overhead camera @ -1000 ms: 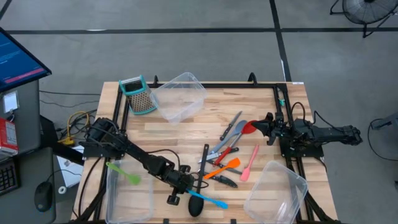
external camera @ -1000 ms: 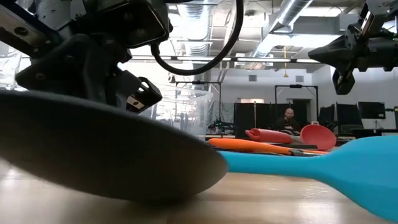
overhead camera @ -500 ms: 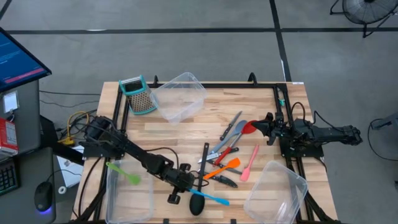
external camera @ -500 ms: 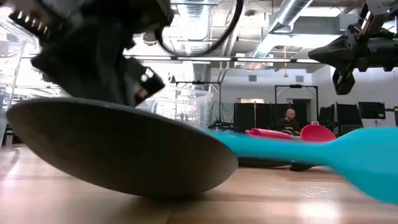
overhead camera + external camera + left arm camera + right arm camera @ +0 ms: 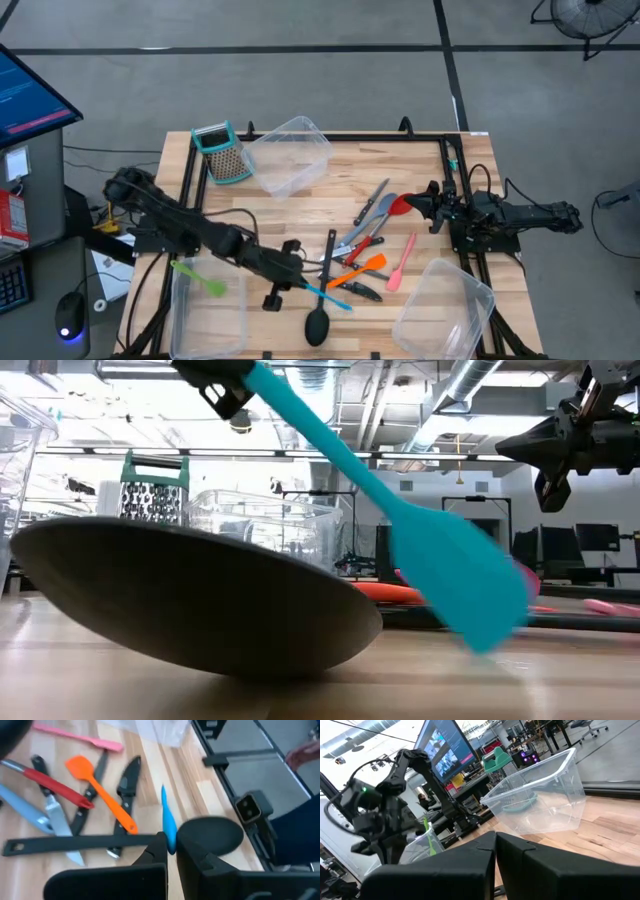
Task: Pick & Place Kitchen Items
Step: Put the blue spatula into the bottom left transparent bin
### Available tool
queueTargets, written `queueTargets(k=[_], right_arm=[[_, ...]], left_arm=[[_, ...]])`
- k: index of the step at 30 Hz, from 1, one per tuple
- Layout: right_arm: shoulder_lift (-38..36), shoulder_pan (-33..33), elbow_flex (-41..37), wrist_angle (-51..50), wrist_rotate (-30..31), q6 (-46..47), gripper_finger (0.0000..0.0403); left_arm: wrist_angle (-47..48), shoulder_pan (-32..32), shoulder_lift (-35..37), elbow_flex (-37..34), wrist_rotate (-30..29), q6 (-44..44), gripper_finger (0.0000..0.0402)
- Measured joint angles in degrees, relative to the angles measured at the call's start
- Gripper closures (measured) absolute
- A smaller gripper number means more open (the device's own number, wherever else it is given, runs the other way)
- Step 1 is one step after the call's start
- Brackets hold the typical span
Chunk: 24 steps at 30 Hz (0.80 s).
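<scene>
My left gripper [image 5: 300, 284] is shut on a blue spatula [image 5: 330, 297] above the table's near middle. Its blade [image 5: 460, 585] slants down beside the bowl of a black ladle [image 5: 318, 325], which lies on the wood. Right of it lie an orange spatula [image 5: 362, 268], a pink spatula [image 5: 402, 262], a red spoon [image 5: 395, 208] and several knives [image 5: 125, 780]. A green spatula [image 5: 200, 278] lies in the left tub [image 5: 205, 315]. My right gripper [image 5: 432, 205] waits shut at the table's right side. My left gripper pinches the blue spatula's handle end [image 5: 169, 837] between its two fingers. The fingers come slanting down from the table's left, and the spatula sticks out ahead of them. It hangs tilted, blade end lowest, and looks clear of the table.
A clear tub [image 5: 290, 155] stands upright at the far middle beside a metal grater [image 5: 222, 152] with a teal top. Another clear tub [image 5: 445, 305] stands at the near right corner. Black frame rails [image 5: 340, 137] run along the table's edges.
My left gripper has risen and moved a little toward the table's far side, staying shut on the blue spatula. The spatula has been lifted off the wood by its handle end and now hangs tilted, blade down. The ladle still lies on the table.
</scene>
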<state>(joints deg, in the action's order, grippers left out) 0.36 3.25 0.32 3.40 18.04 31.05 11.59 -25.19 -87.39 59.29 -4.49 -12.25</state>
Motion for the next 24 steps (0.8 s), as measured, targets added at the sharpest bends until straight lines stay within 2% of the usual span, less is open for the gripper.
queueTargets(k=[14,24], right_arm=[[0.00,-0.02,-0.02,0.02,0.00,0.00,0.0393],[-0.02,0.00,-0.02,0.00,0.00,0.00,0.0393]], left_arm=[[0.22,0.52,1.24,-0.02,-0.06,1.53,0.0401],[-0.26,0.52,2.48,-0.04,-2.48,1.49,0.0401]])
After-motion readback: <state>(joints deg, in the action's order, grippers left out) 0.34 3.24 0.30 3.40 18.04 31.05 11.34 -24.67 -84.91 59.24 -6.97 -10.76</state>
